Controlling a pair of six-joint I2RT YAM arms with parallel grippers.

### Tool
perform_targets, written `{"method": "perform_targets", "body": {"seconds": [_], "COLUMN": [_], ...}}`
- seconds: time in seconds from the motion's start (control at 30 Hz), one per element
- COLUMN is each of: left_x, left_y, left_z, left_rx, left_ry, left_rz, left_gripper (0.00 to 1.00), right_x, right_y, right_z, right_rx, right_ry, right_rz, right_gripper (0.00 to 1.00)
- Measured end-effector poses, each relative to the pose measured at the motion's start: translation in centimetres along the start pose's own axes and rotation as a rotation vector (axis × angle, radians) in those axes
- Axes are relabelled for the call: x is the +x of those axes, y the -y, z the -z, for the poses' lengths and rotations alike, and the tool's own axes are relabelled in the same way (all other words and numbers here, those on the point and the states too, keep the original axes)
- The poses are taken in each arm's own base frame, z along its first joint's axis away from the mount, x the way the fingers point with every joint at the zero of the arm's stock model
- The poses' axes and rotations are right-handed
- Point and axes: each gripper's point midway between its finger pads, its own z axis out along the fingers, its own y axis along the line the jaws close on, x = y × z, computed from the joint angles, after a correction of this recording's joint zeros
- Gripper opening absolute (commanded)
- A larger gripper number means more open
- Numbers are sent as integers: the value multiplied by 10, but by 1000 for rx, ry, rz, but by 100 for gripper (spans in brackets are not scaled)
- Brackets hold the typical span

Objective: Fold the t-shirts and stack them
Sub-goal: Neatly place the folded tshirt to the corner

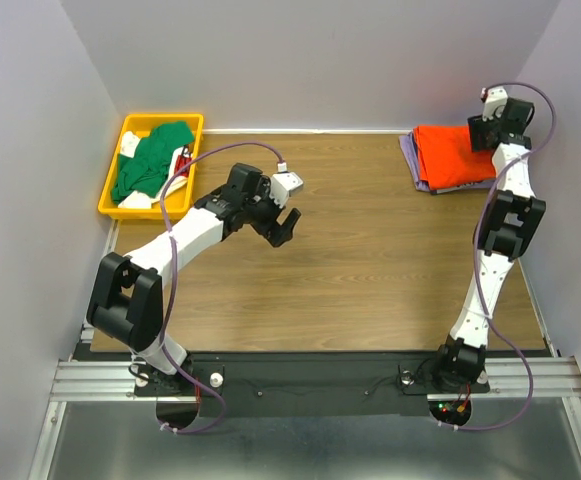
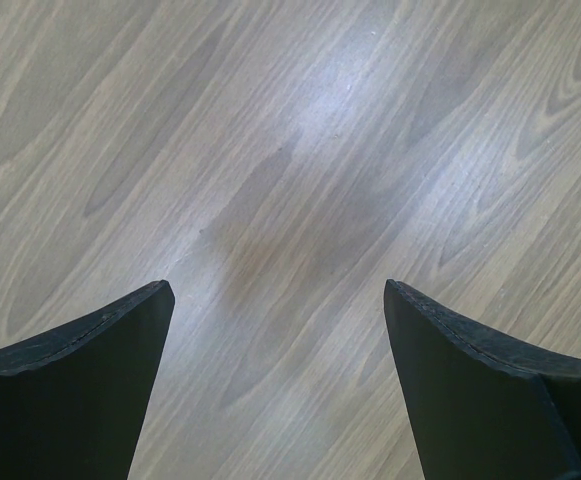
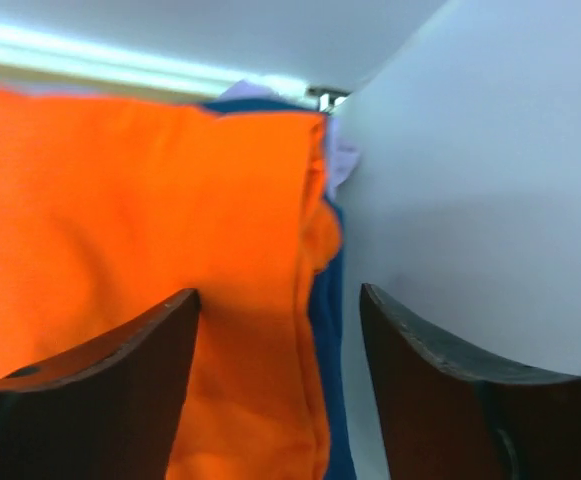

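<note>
Starting with the shirts: where do they lie?

Three are in a folded stack at the far right corner of the bench (image 1: 350, 260), close against the right wall (image 3: 470, 200). The orange t-shirt (image 1: 452, 155) lies on top. The lavender t-shirt (image 1: 411, 160) shows as a narrow border along its left and near edges.

And the navy one?

The right wrist view shows it best. The navy t-shirt (image 3: 326, 340) appears as a dark blue strip just under the orange one's right edge, beside the wall. Its print cannot be seen from there.

What about the green one?

The green t-shirt (image 1: 152, 160) lies crumpled and unfolded in the yellow bin (image 1: 160, 118) at the far left corner. It rests on some white cloth (image 1: 133, 200), well apart from the stack.

How does the right gripper stand?

The right gripper (image 1: 480, 138) is at the stack's far right corner, with that arm stretched out along the right side of the bench. Its fingers are spread. In the wrist view the orange shirt's right edge and the navy strip show between them, and they pinch nothing. Whether the fingertips touch the cloth, I cannot tell.

And the left one?

The left gripper (image 1: 283, 228) hangs over bare wood left of the bench's middle, nearer the bin than the stack but apart from both. Its fingers are spread wide too, with only wood grain between them.
</note>
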Motion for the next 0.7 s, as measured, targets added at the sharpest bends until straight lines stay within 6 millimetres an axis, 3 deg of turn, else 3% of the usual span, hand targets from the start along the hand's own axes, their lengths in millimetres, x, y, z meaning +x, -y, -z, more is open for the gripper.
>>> {"method": "perform_targets", "body": {"seconds": [0.2, 0.37, 0.47, 0.53, 0.7], "left_x": [0, -1, -6, -13, -26], "left_y": [-12, -20, -23, -24, -28], "left_z": [5, 10, 13, 16, 19], "left_rx": [-25, -41, -42, -39, -33], "left_ry": [7, 15, 25, 40, 69], "left_rz": [24, 34, 33, 27, 22], "left_gripper": [98, 99, 98, 99, 99], "right_x": [-32, -77, -99, -105, -89], "right_y": [19, 30, 29, 26, 5], "right_z": [19, 57, 73, 73, 47], "right_rx": [70, 85, 58, 39, -42], "right_ry": [64, 164, 226, 251, 240], "right_rz": [-63, -107, -129, -149, -221], "right_gripper": [91, 89, 68, 51, 22]}}
